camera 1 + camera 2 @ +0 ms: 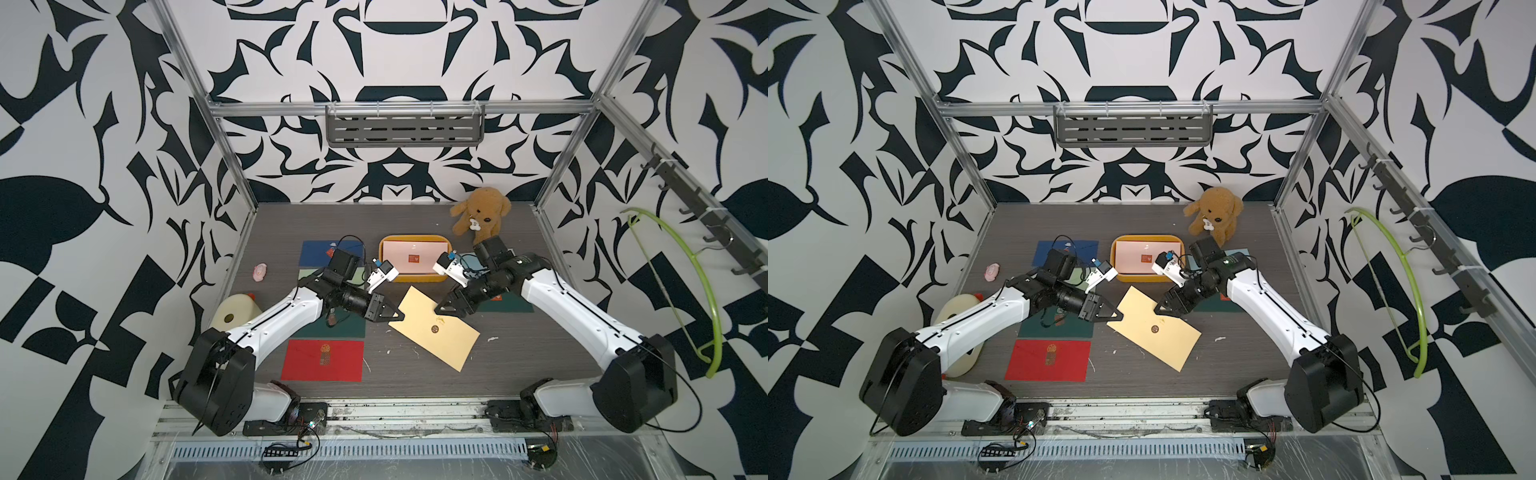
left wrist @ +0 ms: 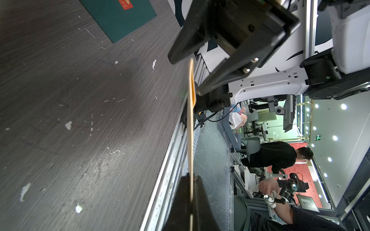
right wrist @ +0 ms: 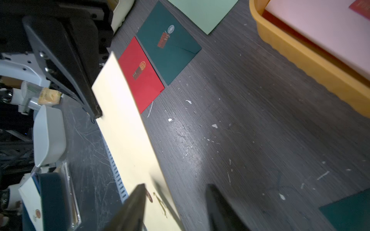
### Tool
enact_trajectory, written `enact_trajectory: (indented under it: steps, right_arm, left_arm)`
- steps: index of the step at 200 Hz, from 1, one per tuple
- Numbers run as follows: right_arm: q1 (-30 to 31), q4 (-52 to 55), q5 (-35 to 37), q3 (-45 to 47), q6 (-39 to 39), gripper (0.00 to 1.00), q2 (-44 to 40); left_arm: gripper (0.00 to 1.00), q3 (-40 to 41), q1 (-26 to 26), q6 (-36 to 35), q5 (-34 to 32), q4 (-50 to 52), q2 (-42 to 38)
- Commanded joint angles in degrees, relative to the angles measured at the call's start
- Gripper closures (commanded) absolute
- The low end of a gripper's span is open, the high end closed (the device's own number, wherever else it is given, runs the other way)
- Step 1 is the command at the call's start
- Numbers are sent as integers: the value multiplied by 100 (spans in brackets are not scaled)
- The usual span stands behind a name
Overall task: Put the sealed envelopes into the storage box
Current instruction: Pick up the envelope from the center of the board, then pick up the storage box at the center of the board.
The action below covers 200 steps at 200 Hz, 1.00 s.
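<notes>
My left gripper (image 1: 397,316) (image 2: 191,180) is shut on one edge of a cream envelope (image 1: 436,328) (image 2: 191,130), which hangs tilted above the table. My right gripper (image 1: 439,309) (image 3: 176,186) stands open at the envelope's far edge (image 3: 124,124), one finger over the paper and the other beside it. The mustard storage box (image 1: 409,237) (image 3: 300,66) sits behind, with a pink envelope (image 1: 411,257) on top inside. Navy (image 1: 320,251), light green (image 1: 309,276), dark green (image 1: 345,328) and red (image 1: 322,359) envelopes lie on the left. Another dark green one (image 1: 511,305) lies under the right arm.
A brown plush dog (image 1: 480,214) sits at the back right, close to the box. A small pink toy (image 1: 259,272) and a long cream object (image 1: 235,313) lie at the left edge. A green hanger (image 1: 673,282) hangs on the right wall.
</notes>
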State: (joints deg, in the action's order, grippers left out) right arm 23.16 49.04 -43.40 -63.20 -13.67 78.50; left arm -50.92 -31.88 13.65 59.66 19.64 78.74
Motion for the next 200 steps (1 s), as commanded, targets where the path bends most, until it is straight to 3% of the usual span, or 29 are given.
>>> enact_trajectory:
  steps: [1, 18, 54, 77, 96, 116, 132, 200]
  right_arm:
    - [-13, 301, -425, -34, -169, 65, 137]
    - [-13, 409, -447, -43, -197, 70, 238]
    - [-56, 451, -219, -78, -133, 94, 196]
    - [-168, 362, 100, -80, 86, 100, 104]
    - [-218, 450, 578, -163, 237, 100, 146]
    - [-245, 530, 909, -294, 413, 100, 190]
    - [-242, 452, 1135, -419, 649, 100, 195]
    - [-234, 651, 1852, -936, 1256, 100, 319]
  left_arm:
    - [100, -188, 54, -53, 67, 41, -128]
    - [100, -184, 109, 0, 48, -84, -96]
    - [100, -203, 203, -7, -351, -108, 16]
    - [62, -285, 407, 137, -1282, 90, 169]
    - [50, -450, 610, 529, -2382, 167, 371]
    - [50, -837, 701, 1051, -3703, 176, 716]
    - [51, -1356, 709, 1411, -4403, 265, 1181]
    - [62, -3453, 650, 2099, -5456, 785, 3252]
